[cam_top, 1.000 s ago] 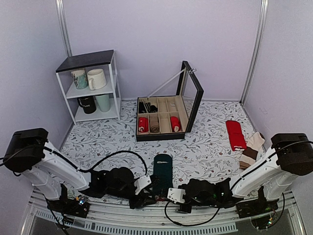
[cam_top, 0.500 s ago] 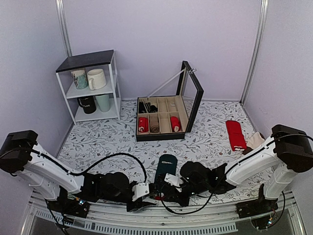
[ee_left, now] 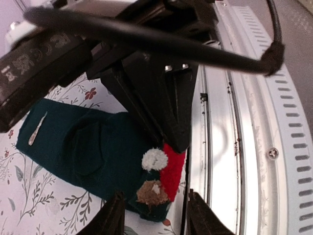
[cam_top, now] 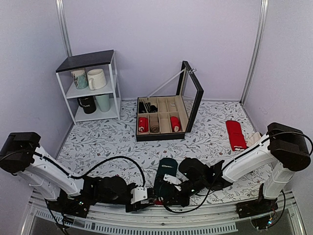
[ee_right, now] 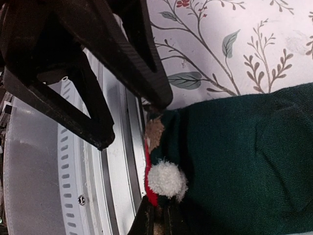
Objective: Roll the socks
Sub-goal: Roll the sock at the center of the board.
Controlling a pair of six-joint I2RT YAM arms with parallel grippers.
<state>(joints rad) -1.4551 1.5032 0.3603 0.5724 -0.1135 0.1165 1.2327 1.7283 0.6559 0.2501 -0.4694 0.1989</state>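
Observation:
The socks (cam_top: 167,166) are dark teal and lie flat at the table's near edge, their far end rounded. In the left wrist view the socks (ee_left: 83,147) end in a red cuff with a white pompom (ee_left: 154,159) and a brown patch. My right gripper (ee_right: 159,218) is shut on that cuff end of the socks (ee_right: 244,147), just below the pompom. My left gripper (ee_left: 154,218) is open, one finger on each side of the same end without touching it. From above, the left gripper (cam_top: 149,196) and the right gripper (cam_top: 166,203) crowd together over the socks' near end and hide it.
An open black compartment box (cam_top: 193,98) with red and beige rolls stands at mid-back. A white shelf (cam_top: 88,61) with mugs is back left. Red socks (cam_top: 235,134) and beige-and-brown socks (cam_top: 254,143) lie at the right. A metal rail (ee_left: 230,147) runs along the near edge.
The right arm turned at the socks' near end and still pinches the cuff. The left gripper drew back toward the rail and opened a little. Less of the socks shows from above.

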